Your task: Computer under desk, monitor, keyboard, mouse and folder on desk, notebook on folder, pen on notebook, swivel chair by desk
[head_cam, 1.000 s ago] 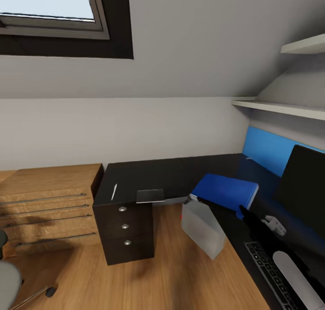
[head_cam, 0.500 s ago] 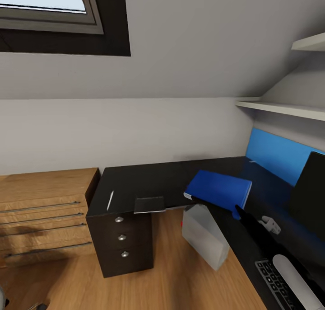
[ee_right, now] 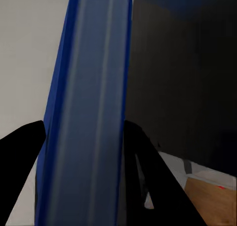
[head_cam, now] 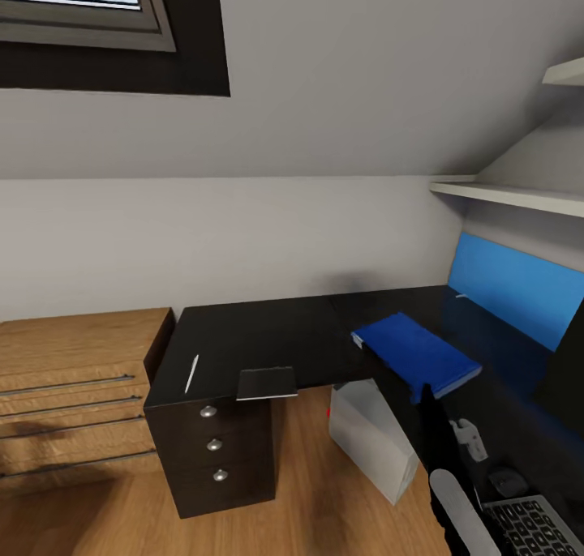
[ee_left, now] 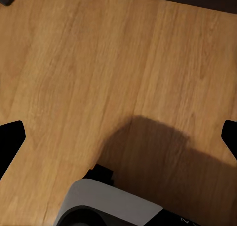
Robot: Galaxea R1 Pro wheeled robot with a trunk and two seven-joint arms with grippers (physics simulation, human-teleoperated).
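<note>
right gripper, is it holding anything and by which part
The right gripper holds the blue folder, clamped across its thin edge at the near end, one finger on each flat face. The left gripper is open over bare floor, holding nothing.

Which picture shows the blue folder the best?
The head view does: the whole blue folder shows there, over the black desk, held at its near edge by the right gripper. The right wrist view shows just its edge up close between the fingers. The left wrist view looks at the wooden floor.
</note>
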